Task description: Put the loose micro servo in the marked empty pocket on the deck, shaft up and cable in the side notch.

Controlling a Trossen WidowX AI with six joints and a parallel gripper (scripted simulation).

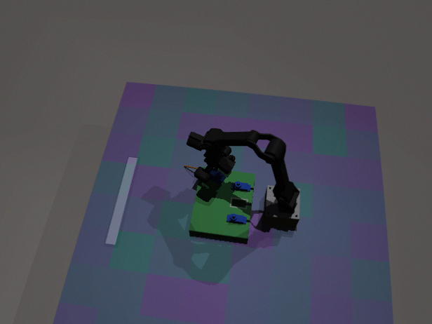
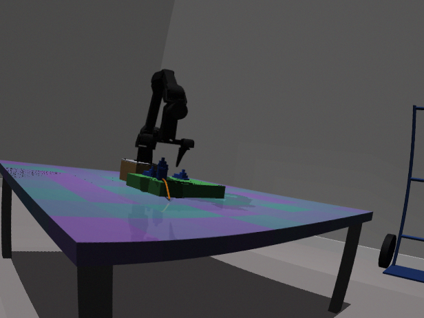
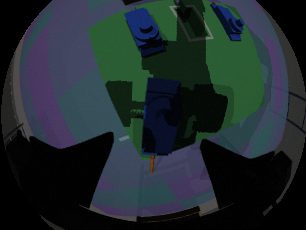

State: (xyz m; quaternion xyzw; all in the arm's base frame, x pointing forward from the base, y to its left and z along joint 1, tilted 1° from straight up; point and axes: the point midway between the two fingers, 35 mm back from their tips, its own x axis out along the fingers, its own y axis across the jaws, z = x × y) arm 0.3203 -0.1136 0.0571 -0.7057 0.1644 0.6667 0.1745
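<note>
The arm is lining up for the pick, by my judgement; the loose micro servo (image 1: 217, 176) (image 2: 162, 169) (image 3: 162, 115) is resting on the green deck (image 1: 214, 217) (image 2: 206, 191) (image 3: 235, 67) near 1 corner, its orange cable (image 1: 190, 167) (image 2: 167, 189) (image 3: 152, 164) trailing past the edge; the next move is calling for lowering and centring; the claw (image 1: 214, 170) (image 3: 158, 140) is hovering released, spread nearly fully, holding 0 things; the marked pocket (image 1: 239, 203) (image 3: 192, 22) is awaiting its servo.

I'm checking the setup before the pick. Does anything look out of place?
Yes: one servo stands loose on the deck, outside the marked pocket, its orange cable hanging over the edge.
</note>
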